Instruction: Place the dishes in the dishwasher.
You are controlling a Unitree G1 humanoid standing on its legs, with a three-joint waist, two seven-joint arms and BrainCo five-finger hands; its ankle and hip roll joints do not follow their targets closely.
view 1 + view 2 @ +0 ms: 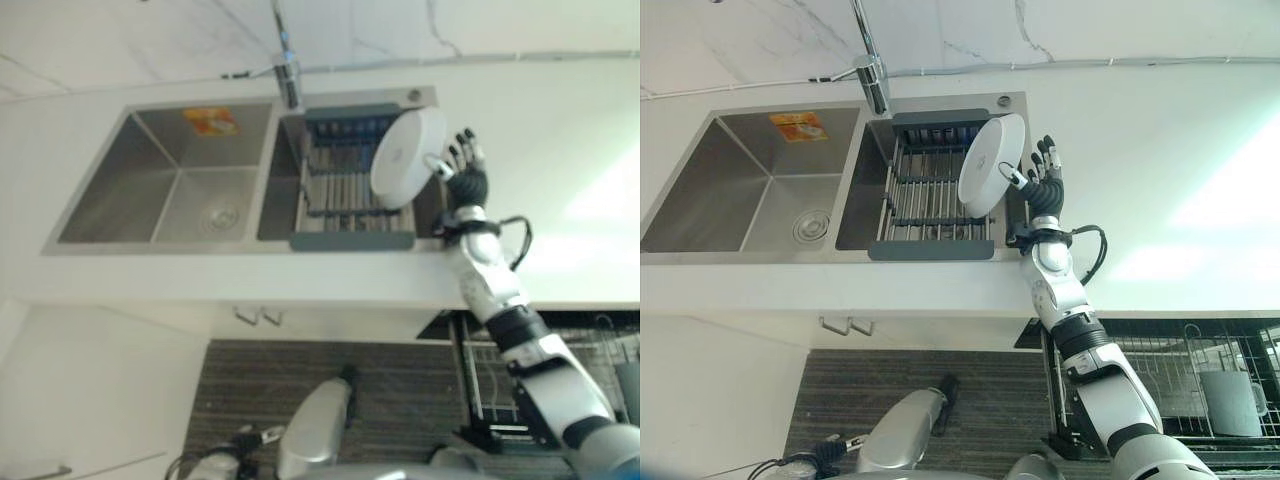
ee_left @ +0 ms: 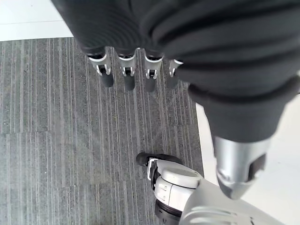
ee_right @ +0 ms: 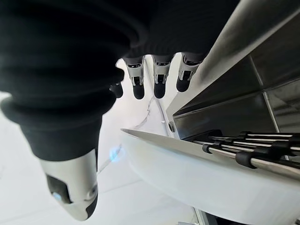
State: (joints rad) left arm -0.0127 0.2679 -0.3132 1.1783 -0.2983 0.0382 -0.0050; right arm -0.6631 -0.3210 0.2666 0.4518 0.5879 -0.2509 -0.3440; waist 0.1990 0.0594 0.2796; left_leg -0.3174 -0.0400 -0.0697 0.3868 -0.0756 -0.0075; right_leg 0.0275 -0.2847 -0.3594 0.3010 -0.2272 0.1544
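A round white plate (image 1: 990, 165) stands on edge, tilted, at the right end of the grey dish rack (image 1: 925, 195) in the right sink basin. My right hand (image 1: 1043, 185) is raised at the plate's right rim, fingers straight and spread, thumb over the rim, not yet touching it. In the right wrist view the plate's rim (image 3: 197, 178) lies between the thumb (image 3: 70, 197) and the straight fingers (image 3: 159, 84). My left hand (image 2: 126, 75) hangs low over the striped floor with straight fingers, holding nothing.
The left sink basin (image 1: 180, 190) has only its drain and a sticker. A faucet (image 1: 288, 70) rises behind the divider. White counter (image 1: 1160, 180) spreads to the right. Below it a pulled-out dishwasher wire rack (image 1: 1160, 380) holds a grey cup (image 1: 1230, 400).
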